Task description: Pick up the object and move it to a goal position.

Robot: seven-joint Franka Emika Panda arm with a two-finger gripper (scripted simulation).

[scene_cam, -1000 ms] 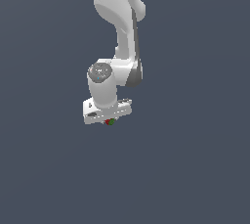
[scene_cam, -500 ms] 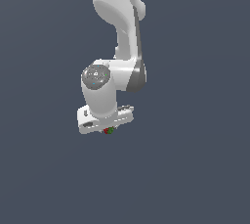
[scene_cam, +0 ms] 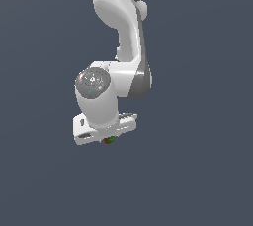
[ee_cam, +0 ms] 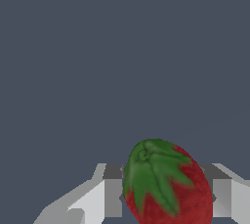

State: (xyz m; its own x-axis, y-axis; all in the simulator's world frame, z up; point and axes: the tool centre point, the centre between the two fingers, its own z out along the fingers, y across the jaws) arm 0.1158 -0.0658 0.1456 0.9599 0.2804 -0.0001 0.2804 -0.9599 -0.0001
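Observation:
The object is a small red strawberry-like blob with a green leafy patch (ee_cam: 166, 184). In the wrist view it sits between my two grey fingertips (ee_cam: 113, 196), which press it from both sides. In the exterior view it is a tiny red and green spot (scene_cam: 109, 140) just under the white gripper (scene_cam: 107, 138), held in the air against the plain grey background. The fingers themselves are mostly hidden behind the hand in the exterior view.
The white arm (scene_cam: 123, 27) comes down from above in the exterior view. Only a uniform dark grey background shows around it in both views.
The arm has moved toward the exterior view's camera, carrying the object with it. The grip on the object is unchanged.

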